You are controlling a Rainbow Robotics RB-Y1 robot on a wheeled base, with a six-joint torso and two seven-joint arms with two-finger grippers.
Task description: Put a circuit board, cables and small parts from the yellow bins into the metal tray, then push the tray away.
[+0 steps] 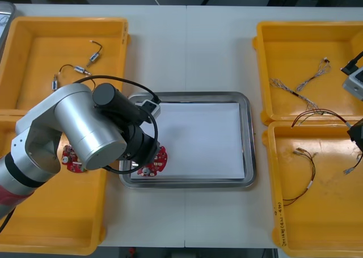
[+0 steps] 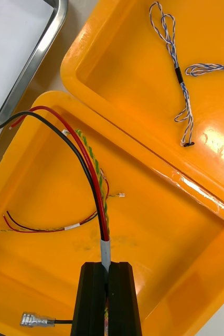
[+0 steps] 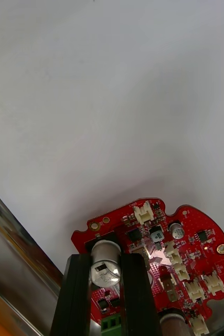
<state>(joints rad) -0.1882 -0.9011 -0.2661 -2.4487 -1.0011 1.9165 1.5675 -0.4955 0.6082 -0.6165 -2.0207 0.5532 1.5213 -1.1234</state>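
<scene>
My left gripper is shut on a silver cylinder standing on a round red circuit board, held over the white inside of the metal tray at its near left corner. From the front, the board shows below my left gripper. My right gripper is shut on a bundle of red, black and yellow-green cables above the near right yellow bin. In the front view the right gripper is at the right edge, with the bundle arching towards the tray.
A second red circuit board lies in the near left bin. Small metal parts on black cables lie in the far left bin. Twisted blue and white cables lie in the far right bin; more cables lie in the near right one.
</scene>
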